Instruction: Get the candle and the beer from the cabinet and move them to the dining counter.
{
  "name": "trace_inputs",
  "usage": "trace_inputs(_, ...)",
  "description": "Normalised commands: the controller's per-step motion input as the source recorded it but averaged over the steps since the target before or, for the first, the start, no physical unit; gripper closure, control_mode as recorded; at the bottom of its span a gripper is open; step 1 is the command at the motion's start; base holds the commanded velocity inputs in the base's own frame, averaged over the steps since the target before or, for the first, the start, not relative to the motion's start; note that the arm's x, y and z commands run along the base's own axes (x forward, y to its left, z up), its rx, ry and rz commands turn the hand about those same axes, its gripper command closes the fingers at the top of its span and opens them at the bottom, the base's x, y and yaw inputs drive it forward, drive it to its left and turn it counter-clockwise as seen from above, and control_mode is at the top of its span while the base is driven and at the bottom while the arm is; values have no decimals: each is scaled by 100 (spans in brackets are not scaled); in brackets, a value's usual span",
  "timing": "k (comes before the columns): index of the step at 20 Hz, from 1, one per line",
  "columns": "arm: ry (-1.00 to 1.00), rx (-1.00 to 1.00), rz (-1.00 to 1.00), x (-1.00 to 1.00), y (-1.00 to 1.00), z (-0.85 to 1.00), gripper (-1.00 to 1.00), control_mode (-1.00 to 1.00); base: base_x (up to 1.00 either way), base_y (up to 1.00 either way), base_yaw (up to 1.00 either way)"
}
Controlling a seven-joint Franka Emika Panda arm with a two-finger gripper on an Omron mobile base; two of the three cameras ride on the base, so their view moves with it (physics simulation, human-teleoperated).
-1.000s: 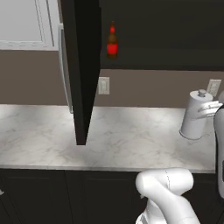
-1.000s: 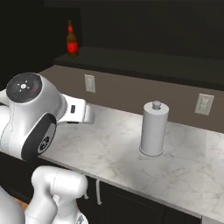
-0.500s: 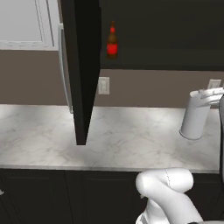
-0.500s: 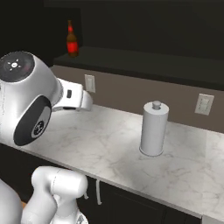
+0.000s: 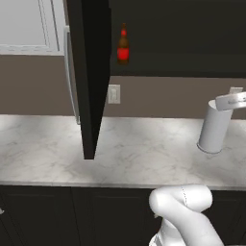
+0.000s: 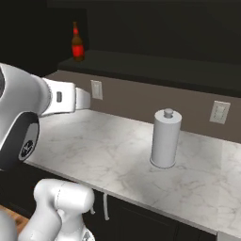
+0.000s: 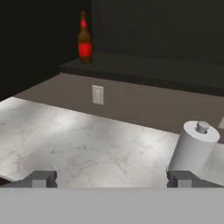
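The small dark brown glass bottle with a red label (image 7: 84, 38) stands upright on the shelf of the tall black wall cabinet (image 5: 89, 77), door open. The gripper (image 7: 112, 178) hangs low over the marble worktop (image 7: 87, 144), its 2 fingers spread wide, empty — the reach is likely just beginning; next, rise toward the bottle.

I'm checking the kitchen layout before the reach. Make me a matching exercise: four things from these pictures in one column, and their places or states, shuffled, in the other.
Things:
1. beer
2. paper towel roll
3. cabinet door
4. gripper

Places or states:
A. swung open, edge toward the camera
B. standing upright on the marble worktop
C. jaws wide apart, holding nothing
D. upright on the shelf inside the cabinet

Pairs: 1-D, 2-B, 3-A, 4-C
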Motion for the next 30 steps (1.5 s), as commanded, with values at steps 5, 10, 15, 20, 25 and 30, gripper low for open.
trace_inputs(5, -6, 0, 0, 1, 9, 39, -100, -100, 0, 0, 0)
trace_inputs(10, 3, 3, 0, 13, 2, 47, -100, -100, 0, 0, 0)
trace_inputs(15, 3, 9, 0, 15, 5, 37, -100, -100, 0, 0, 0)
trace_inputs(20, -8, 6, 3, 22, 9, 1, -100, -100, 0, 0, 0)
trace_inputs(25, -1, 12, 0, 47, 0, 0, -100, -100, 0, 0, 0)
trace_inputs(30, 1, 11, 0, 51, 4, -4, -100, -100, 0, 0, 0)
